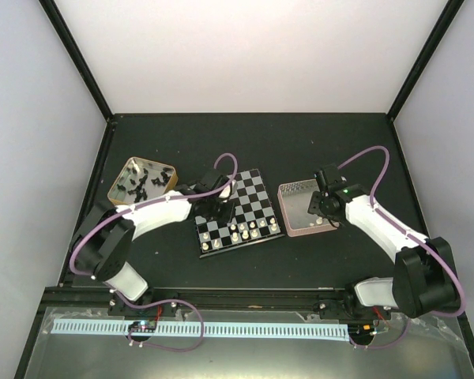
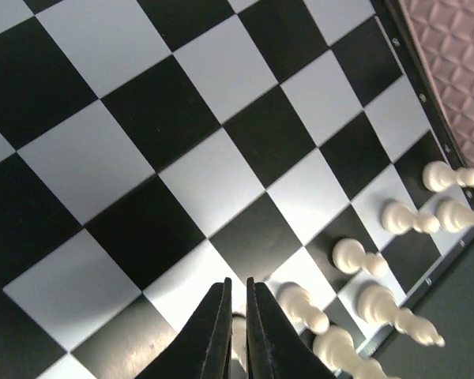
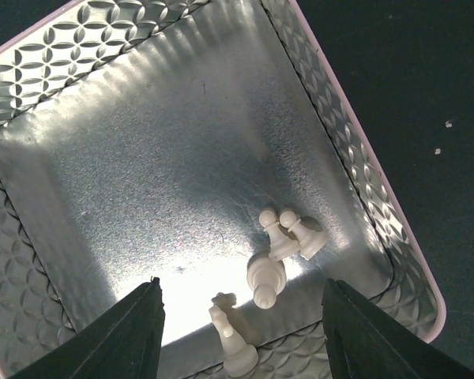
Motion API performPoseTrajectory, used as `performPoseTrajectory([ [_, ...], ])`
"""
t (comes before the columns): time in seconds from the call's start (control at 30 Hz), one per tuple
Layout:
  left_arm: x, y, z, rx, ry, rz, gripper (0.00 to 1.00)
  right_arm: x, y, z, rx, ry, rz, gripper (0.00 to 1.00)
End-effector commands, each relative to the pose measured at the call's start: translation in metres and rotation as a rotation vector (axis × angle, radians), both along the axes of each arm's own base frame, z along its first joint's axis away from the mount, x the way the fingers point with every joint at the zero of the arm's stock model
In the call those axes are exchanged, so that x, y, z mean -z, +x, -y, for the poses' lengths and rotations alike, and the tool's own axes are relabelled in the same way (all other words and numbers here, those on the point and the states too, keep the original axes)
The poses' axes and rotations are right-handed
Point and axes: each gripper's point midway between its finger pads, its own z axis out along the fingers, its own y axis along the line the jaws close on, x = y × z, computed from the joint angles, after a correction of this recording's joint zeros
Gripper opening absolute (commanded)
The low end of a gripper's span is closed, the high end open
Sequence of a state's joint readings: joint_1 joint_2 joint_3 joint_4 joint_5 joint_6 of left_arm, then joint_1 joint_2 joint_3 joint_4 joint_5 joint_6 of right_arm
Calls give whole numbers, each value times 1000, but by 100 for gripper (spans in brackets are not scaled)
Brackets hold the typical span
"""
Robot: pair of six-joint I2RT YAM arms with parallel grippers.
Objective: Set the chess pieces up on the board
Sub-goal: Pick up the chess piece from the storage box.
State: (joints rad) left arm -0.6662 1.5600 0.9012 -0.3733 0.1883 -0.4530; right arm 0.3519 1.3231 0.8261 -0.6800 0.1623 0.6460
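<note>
1. The left gripper [image 2: 238, 283] fills the foreground of its wrist view, jaws pressed almost together low over the board [image 2: 126, 150]. A cream sliver shows in the narrow gap, but I cannot tell whether it is pinched or only stands behind.
2. Several white chess pieces [image 2: 355, 254] stand on the board's edge rows, just beside that gripper.
3. The right gripper [image 3: 243, 286] hangs over the pink tray [image 3: 363, 197], jaws wide apart and holding nothing. Four loose white pieces [image 3: 265, 280] lie on its metal floor, two of them touching.
4. The black pieces [image 1: 140, 181] lie in the gold-rimmed tin [image 1: 171, 170], left of the board.
5. The white side looks part-filled. Next, the right gripper likely needs to drop and centre on one loose piece. The left must rise straight, sparing its neighbours.
</note>
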Motion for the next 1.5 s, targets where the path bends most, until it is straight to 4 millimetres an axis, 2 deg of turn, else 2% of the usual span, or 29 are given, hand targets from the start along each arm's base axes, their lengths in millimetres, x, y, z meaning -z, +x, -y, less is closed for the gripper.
performPoseTrajectory([
  [0.0,5,8,5,-25,5,-63,8,-1,4,1,17,-2,7,56],
  [0.3,24,-2,1,-14,44,-139,4,2,6,-1,11,0,-1,56],
  [0.67,25,-11,4,29,22,-164,2,-3,11,0,16,-8,18,56],
  [1.07,32,-16,-2,28,40,-174,2,1,11,-1,15,-7,5,56],
  [1.27,26,-11,-6,12,59,-137,1,1,8,5,26,-30,0,56],
  [1.47,9,2,-9,-19,66,-64,2,6,5,14,53,-55,-27,56],
])
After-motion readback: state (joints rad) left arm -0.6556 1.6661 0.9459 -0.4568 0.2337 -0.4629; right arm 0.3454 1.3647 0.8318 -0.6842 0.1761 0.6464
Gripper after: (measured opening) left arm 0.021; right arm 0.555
